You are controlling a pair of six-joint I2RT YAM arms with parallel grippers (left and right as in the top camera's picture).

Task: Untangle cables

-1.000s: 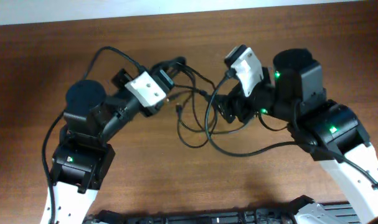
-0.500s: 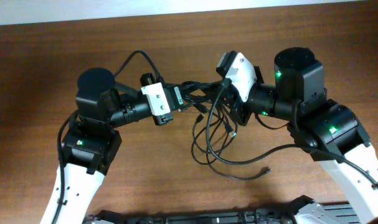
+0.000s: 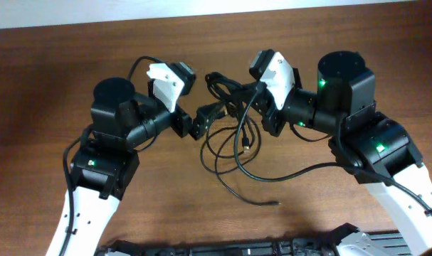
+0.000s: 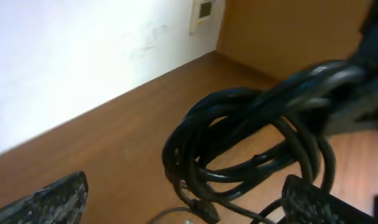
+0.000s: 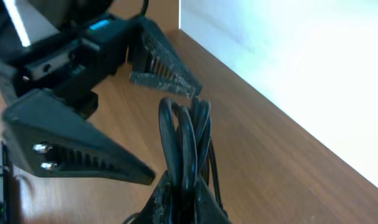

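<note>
On the left, the left gripper (image 3: 194, 122) stands spread as wide as it goes, with nothing between its fingers (image 4: 58, 199). It is turned toward the middle of the table (image 3: 130, 43), and the bundle sits just in front of its mouth. I'd say it is placed to take a strand, not to hold one yet.

In the middle are the cables (image 3: 230, 107), black cords wound into a tight clump of several loops. Below the clump, slacker loops droop onto the wood, and one loose end (image 3: 276, 203) trails off toward the front edge. The knot looks far from undone.

On the right, the right gripper (image 3: 260, 107) is pinched fully closed on the clump, and its wrist view shows the cords rising in a tight sheaf from between its fingers. Gripping there seems meant to anchor the tangle so the other arm has something to pull against. Whether it pinches every strand or only some I cannot tell. A hard tug from the left could simply tighten the coil.
</note>
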